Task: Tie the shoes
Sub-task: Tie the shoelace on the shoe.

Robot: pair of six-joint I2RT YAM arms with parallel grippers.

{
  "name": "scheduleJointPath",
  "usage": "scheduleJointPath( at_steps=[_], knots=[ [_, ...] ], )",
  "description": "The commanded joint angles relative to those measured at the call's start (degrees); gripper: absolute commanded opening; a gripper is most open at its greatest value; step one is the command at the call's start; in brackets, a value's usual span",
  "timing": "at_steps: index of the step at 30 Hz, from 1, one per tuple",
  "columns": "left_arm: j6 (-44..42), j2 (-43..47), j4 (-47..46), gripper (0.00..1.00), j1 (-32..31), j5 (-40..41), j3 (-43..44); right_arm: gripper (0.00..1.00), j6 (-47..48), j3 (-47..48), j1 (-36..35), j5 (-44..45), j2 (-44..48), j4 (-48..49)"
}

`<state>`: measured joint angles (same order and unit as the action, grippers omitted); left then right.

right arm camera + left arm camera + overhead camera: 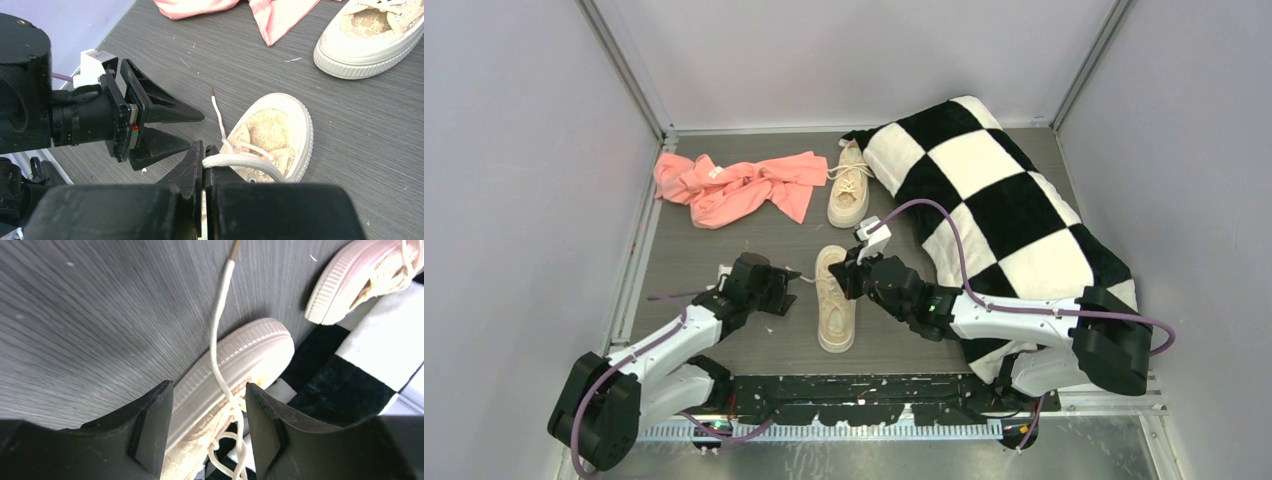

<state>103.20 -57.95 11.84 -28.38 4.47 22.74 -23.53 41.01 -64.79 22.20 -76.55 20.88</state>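
From above, the near sneaker (835, 310) lies toe away from the arm bases on the table (724, 250), between the two arms. The left gripper (788, 284) is just left of its toe end and the right gripper (845, 276) is over its lace area from the right. The far sneaker (848, 185) sits well beyond it, with the pink cloth (739, 185) to that shoe's left and the checkered pillow (994, 200) to the right. The step in hand looks like gathering the near sneaker's two lace ends, before any crossing or knot.

In the left wrist view, the left gripper (207, 422) has its jaws spread and empty. The free lace end (216, 340) runs from the near sneaker (240, 360) out across the table and passes just beyond the fingertips. It appears to touch neither finger.

In the right wrist view, the right gripper (204, 156) is clamped on a lace strand (240, 161) that bows over the near sneaker (275, 130). The left gripper (196, 131) gapes just left of the sneaker's toe, beside the free lace end (218, 112).

The next move probably calls for the left jaws to close on that free end. The lace is thin and slack, so the jaws must meet squarely on it.
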Motion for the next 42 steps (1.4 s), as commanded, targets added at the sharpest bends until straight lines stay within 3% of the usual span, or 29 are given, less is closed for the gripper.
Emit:
scheduleJointPath(
  at_steps=[1,15,19,21,22,23,33,42],
  knots=[
    [0.47,-0.65,-1.39,0.57,0.83,4.04,-0.77,0.01,-0.20,2.89,0.15,-0.18,-0.18,1.14],
    [0.59,-20.44,-14.71,0.49,1.22,-3.48,3.96,0.01,0.46,3.34,0.11,0.52,1.01,-0.29],
    [0.69,-23.07,-15.50,0.36,1.22,-4.20,5.30,0.01,0.62,3.21,0.11,0.77,1.40,-0.62],
    [0.56,-23.05,-15.62,0.17,1.30,-4.21,5.23,0.01,0.61,3.08,0.15,1.22,1.69,-0.83],
    [0.28,-22.27,-15.53,0.06,1.38,-4.21,5.02,0.00,0.71,3.00,0.11,1.61,1.87,-0.91],
    [-0.02,-21.45,-14.97,0.01,1.67,-4.21,4.87,0.01,0.68,2.76,0.13,2.27,2.33,-1.04],
    [-12.44,-0.46,0.28,0.00,4.09,3.28,5.90,0.00,-0.38,0.20,0.75,9.28,6.85,-5.54],
    [-27.88,12.10,18.47,0.00,4.74,2.28,11.29,0.00,-2.26,3.30,1.85,9.39,9.82,-14.26]
  ],
)
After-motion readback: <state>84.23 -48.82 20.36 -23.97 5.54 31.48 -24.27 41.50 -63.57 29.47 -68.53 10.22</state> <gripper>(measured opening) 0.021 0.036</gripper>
